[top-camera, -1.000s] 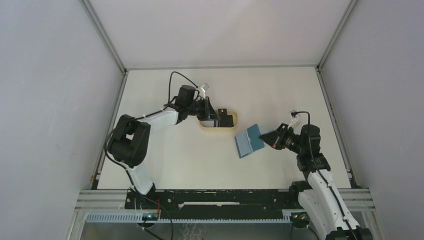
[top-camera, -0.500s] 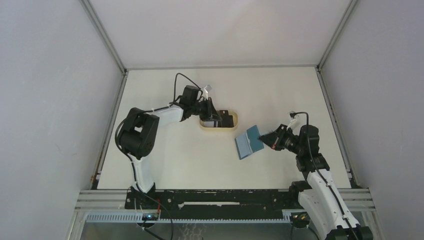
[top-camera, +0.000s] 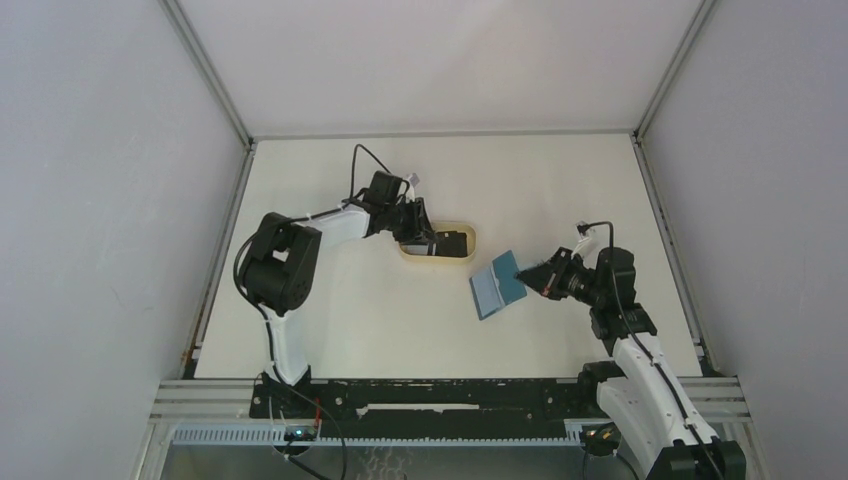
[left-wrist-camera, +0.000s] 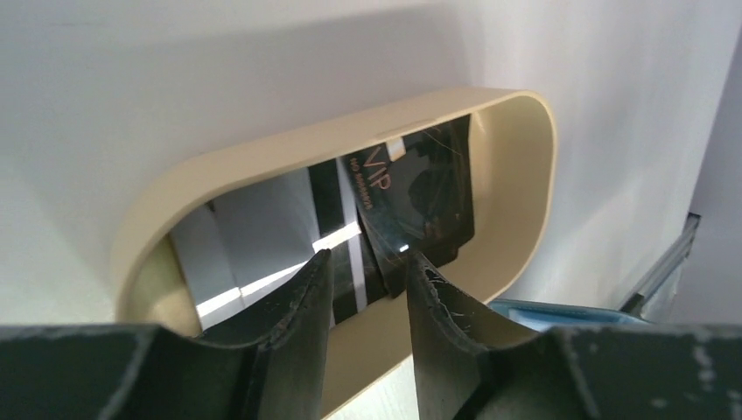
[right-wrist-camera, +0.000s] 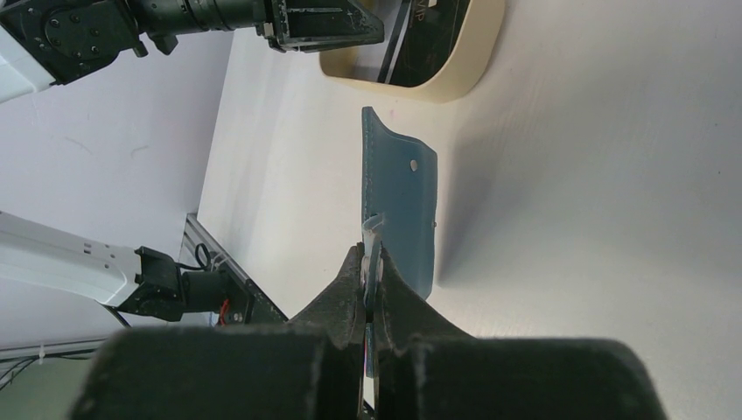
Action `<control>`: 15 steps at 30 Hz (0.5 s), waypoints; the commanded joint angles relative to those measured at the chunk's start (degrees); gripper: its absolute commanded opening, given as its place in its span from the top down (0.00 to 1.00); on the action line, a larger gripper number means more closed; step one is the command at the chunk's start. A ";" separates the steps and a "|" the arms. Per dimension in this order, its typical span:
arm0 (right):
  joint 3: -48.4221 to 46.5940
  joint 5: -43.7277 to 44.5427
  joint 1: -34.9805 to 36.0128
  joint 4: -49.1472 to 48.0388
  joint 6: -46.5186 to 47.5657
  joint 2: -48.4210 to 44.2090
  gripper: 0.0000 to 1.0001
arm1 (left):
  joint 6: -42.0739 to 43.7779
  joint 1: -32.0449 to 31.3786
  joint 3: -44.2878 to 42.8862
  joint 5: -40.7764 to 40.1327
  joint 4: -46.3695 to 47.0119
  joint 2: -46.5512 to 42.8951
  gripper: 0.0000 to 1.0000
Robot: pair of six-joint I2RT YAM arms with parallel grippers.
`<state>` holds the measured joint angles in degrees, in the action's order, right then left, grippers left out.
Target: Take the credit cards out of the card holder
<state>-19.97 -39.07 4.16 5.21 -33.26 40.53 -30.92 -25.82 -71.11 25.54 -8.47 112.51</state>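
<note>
Tan oval tray (top-camera: pixel 437 257) lies flat near centre of white table (top-camera: pixel 380 320); grey walls (top-camera: pixel 100 200) enclose three sides; metal rail (top-camera: pixel 450 398) along near edge.

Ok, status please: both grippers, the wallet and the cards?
Left gripper open at tan oval tray, black card and white card inside. Right gripper shut on teal-blue folding card holder. Nothing in the way.

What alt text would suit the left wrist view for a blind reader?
The left gripper, two dark fingers apart, reaches into a tan oval tray holding a black VIP card and white cards. The blue card holder peeks in lower right.
</note>
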 commanded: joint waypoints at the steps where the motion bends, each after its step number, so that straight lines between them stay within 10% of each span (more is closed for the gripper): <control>1: -0.07 -0.22 0.24 -4.54 0.24 0.68 1.00 | 1.61 -0.02 -4.07 -4.47 -2.73 -1.05 0.59; 15: -0.07 -0.04 0.32 -6.61 0.01 2.53 1.00 | 1.55 -2.68 -10.97 -3.51 -7.35 0.63 0.59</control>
<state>-19.94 -39.05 4.16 2.96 -33.28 43.11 -30.89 -26.74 -76.53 21.74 -13.65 112.55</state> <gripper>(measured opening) 0.018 0.412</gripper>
